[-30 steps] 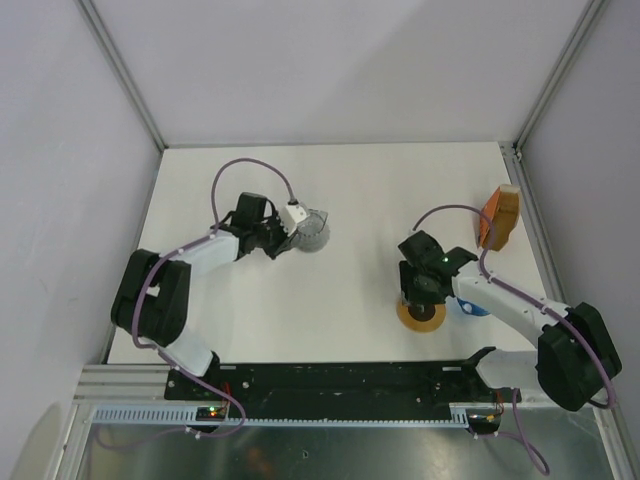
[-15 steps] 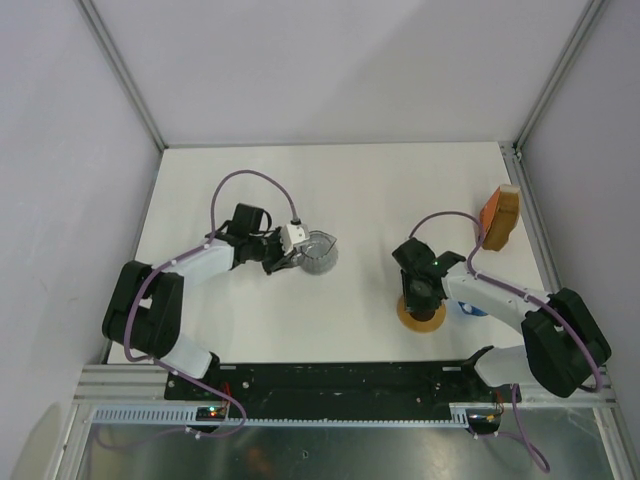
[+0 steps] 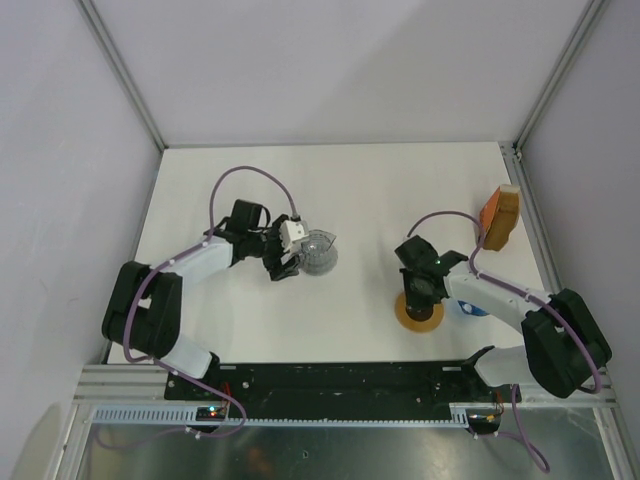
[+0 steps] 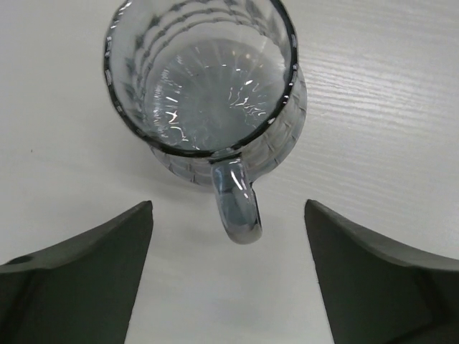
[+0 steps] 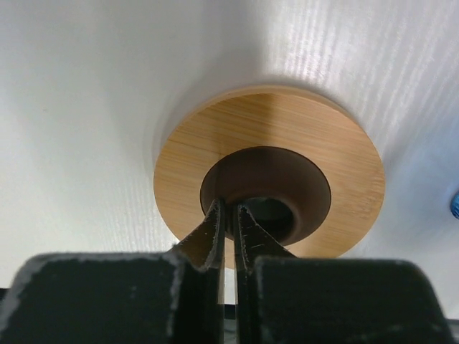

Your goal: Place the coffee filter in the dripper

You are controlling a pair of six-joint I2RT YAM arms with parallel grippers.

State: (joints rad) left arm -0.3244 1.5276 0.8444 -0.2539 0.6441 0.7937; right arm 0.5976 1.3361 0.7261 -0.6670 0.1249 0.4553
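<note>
The coffee filter (image 3: 497, 217), a tan-orange piece, leans at the table's right edge, away from both arms. Only a blue sliver of the dripper (image 3: 470, 309) shows behind my right arm, and it also peeks in at the right wrist view's edge as the dripper (image 5: 455, 204). My right gripper (image 3: 420, 292) is shut, pinching the near rim of the dark centre of the flat amber disc (image 5: 337, 154). My left gripper (image 4: 228, 205) is open, its fingers either side of the handle of the clear glass jug (image 4: 204, 86) without touching it.
The amber disc (image 3: 421, 316) lies near the table's front edge, just left of the dripper. The glass jug (image 3: 319, 254) stands upright at centre left. White walls and metal frame posts close in the table on three sides.
My left gripper has opened and let go of the jug's handle. My right gripper has closed onto the disc's dark centre rim. The arms have barely shifted.
</note>
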